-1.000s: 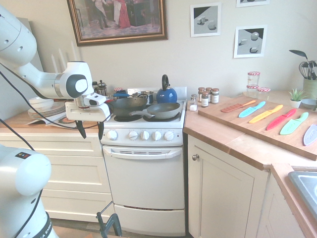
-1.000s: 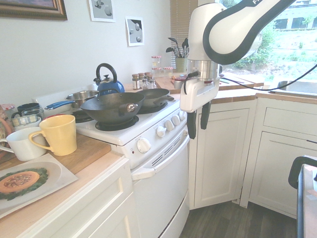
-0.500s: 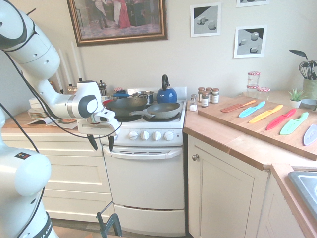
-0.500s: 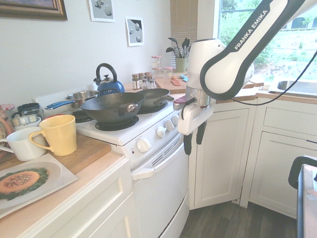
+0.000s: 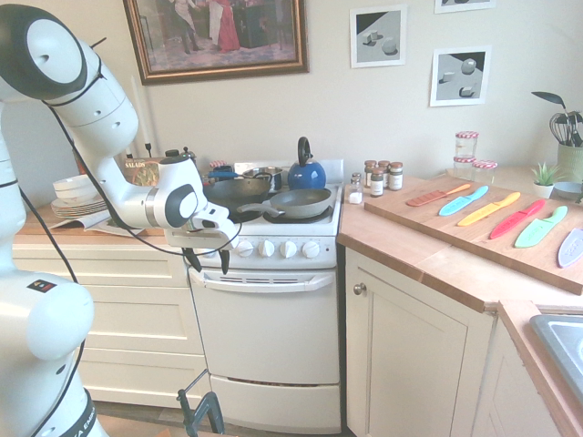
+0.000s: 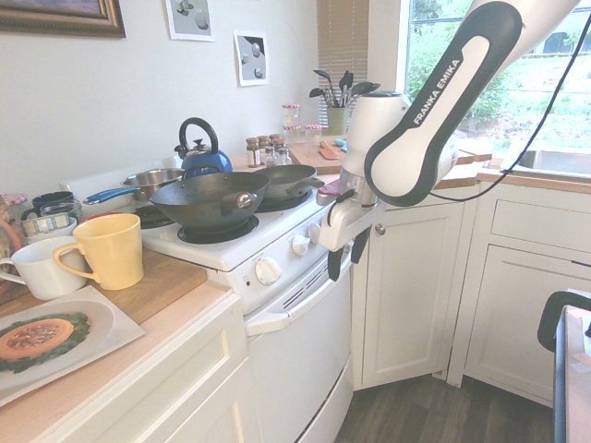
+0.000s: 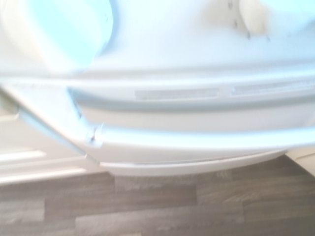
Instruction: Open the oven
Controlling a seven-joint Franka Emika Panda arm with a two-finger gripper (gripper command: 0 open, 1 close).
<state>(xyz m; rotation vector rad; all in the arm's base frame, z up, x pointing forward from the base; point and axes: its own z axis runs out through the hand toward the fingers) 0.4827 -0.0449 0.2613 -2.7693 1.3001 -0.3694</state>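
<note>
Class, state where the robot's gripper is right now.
In the first exterior view the gripper hangs open over the oven's left front, beside the leftmost knob, just above the door handle.

one oven [image 5: 264, 319] with five knobs [image 5: 266, 248]. on it: one wok [image 5: 235, 193], one frying pan [image 5: 296, 202], one blue kettle [image 5: 306, 171], one steel pot [image 5: 265, 174]. six plastic knives [image 5: 490, 208] on one cutting board [image 5: 428, 215]. two mugs [image 6: 103, 249], one yellow, one white. three pictures [image 5: 378, 36] and one framed painting [image 5: 217, 36] on the wall. one potted plant [image 5: 545, 177].
</note>
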